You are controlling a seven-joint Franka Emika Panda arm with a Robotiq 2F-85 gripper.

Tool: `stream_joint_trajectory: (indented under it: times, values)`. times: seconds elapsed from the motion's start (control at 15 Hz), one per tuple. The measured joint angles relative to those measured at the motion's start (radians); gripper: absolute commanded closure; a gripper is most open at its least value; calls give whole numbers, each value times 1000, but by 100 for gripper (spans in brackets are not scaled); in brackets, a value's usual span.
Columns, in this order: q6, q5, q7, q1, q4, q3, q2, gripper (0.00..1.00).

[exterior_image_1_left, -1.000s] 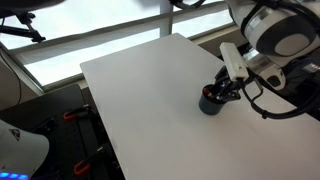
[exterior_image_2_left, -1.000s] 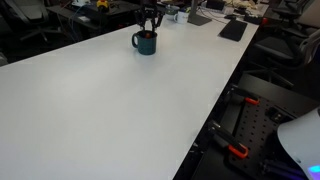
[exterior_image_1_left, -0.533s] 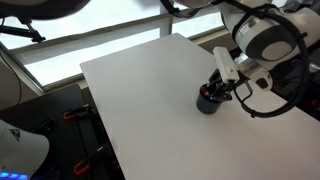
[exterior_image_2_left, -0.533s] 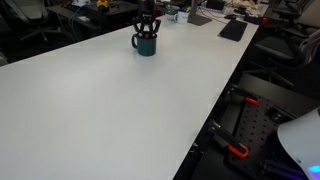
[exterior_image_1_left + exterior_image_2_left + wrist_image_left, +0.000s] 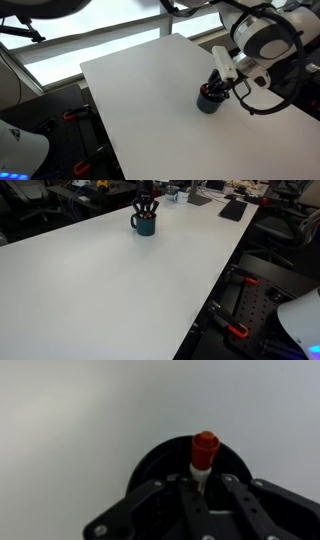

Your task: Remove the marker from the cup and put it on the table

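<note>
Red-capped slim marker stands in the dark round cup, the black gripper pinched onto its stem, seemingly to lift it toward the plain white table

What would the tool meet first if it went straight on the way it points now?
Most likely the inside of the cup: in the wrist view the marker's red cap stands between the fingers of the tool, inside the cup. Depth is unclear, so they may be touching it.
</note>
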Motion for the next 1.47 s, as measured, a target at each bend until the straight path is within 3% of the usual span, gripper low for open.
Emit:
stream_joint_trajectory:
  times: [0.53, 0.8, 1.13, 1.47]
  values:
    - [-9, -45, -1, 39, -7, 0, -111, 95]
    - [2, -105, -12, 101, -7, 2, -178, 95]
    - [77, -150, -164, 165, -4, 71, -181, 95]
    - [81, -149, -379, 168, -2, 145, -129, 95]
